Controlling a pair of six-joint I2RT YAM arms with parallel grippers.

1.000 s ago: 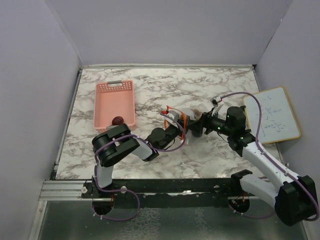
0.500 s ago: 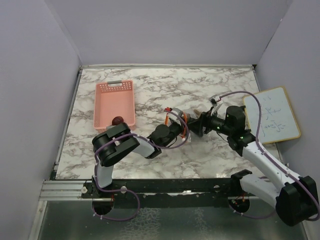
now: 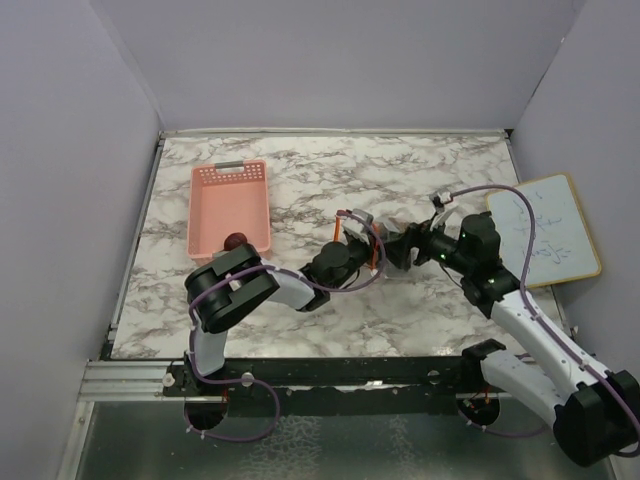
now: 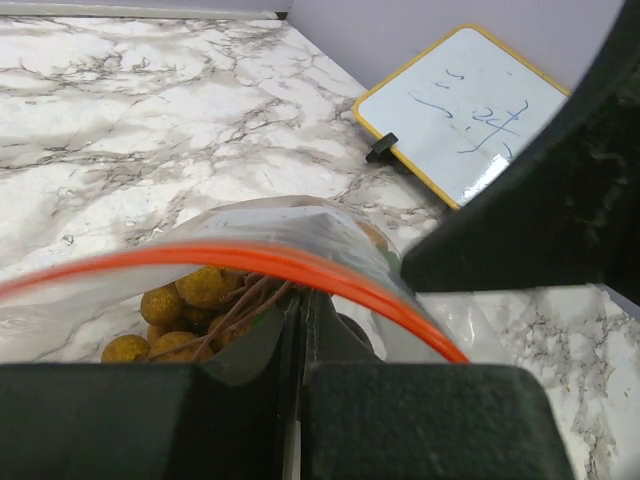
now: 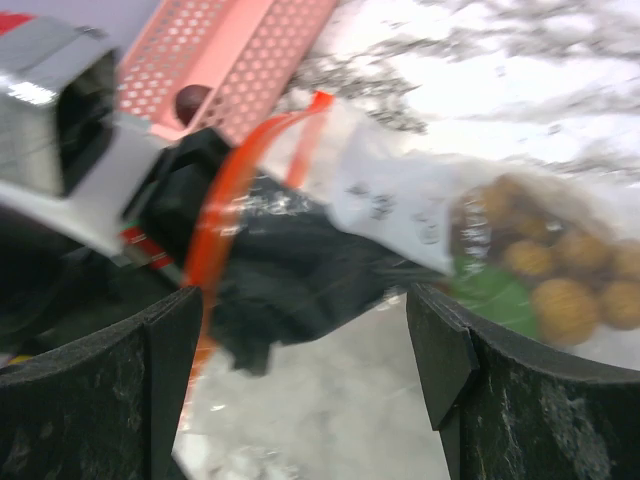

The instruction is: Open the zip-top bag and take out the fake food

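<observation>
The zip-top bag [image 3: 382, 246] hangs between my two grippers at the table's middle, its orange-red zip strip [image 4: 250, 262] arching across the left wrist view. My left gripper [image 4: 300, 312] is shut inside the bag, at the grape stems. Inside the bag lies the golden-brown grape bunch [image 4: 185, 295], also showing in the right wrist view [image 5: 560, 280]. My right gripper [image 5: 303, 300] is open, its fingers [image 5: 445, 350] on either side of the bag's mouth [image 5: 380, 200] without closing on it [image 3: 405, 250]. The dark maroon fruit [image 3: 234, 241] lies in the pink basket [image 3: 205, 215].
A small whiteboard [image 3: 545, 230] with a yellow frame lies at the right edge, also in the left wrist view [image 4: 460, 100]. The pink basket [image 5: 230, 45] stands at the left. Purple walls close in the table on three sides.
My left gripper has moved a little toward the far side of the table. My right gripper has opened wider.
</observation>
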